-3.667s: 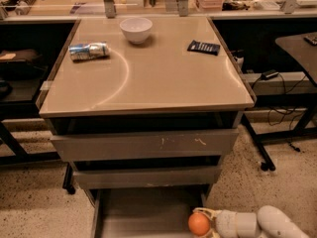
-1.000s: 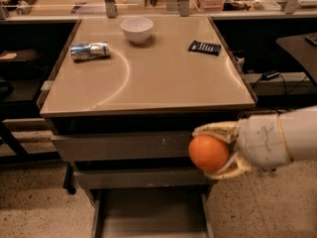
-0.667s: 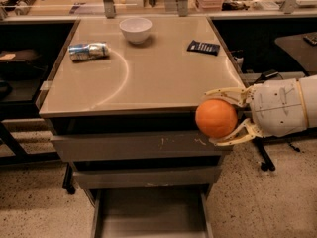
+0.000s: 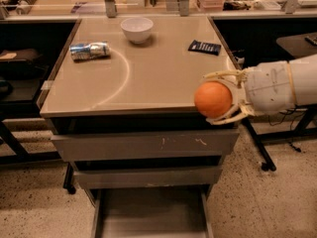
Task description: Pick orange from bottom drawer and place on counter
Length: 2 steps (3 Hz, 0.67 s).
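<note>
My gripper (image 4: 218, 98) comes in from the right and is shut on the orange (image 4: 213, 99), a small round orange fruit. It holds the orange in the air over the front right corner of the beige counter (image 4: 148, 78). The bottom drawer (image 4: 151, 214) stands pulled out at the foot of the cabinet and its flat grey floor is bare.
On the counter stand a white bowl (image 4: 136, 29) at the back, a crushed can (image 4: 89, 50) at the left and a dark packet (image 4: 204, 47) at the back right. Desks with black legs flank the cabinet on both sides.
The gripper lifted the orange out of the bottom drawer, rose past the drawer fronts, and now holds it at counter height over the front right corner.
</note>
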### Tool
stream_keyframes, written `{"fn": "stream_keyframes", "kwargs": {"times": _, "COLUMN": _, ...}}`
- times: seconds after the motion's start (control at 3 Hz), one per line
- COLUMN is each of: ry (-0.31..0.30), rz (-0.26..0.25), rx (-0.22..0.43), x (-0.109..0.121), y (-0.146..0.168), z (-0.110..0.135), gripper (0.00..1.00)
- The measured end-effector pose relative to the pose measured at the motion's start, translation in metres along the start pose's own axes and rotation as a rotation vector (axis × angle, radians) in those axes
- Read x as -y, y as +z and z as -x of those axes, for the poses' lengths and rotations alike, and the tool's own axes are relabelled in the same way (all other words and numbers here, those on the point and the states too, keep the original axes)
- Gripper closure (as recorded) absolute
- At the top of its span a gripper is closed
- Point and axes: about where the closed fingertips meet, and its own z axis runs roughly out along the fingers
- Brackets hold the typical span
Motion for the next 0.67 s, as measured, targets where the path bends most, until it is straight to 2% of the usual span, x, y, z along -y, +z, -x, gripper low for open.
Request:
{"fn": "stream_keyframes", "kwargs": {"times": 0.33, "ry": 0.057, "rz": 0.004, "rx": -0.069, "x": 0.046, "y": 0.012, "z": -0.047, "gripper": 1.0}}
{"fn": "stream_keyframes", "kwargs": {"times": 0.67, "ry": 0.138, "rz": 0.028, "rx": -0.068, "x": 0.087, "y": 0.038, "z": -0.088, "gripper": 1.0}}
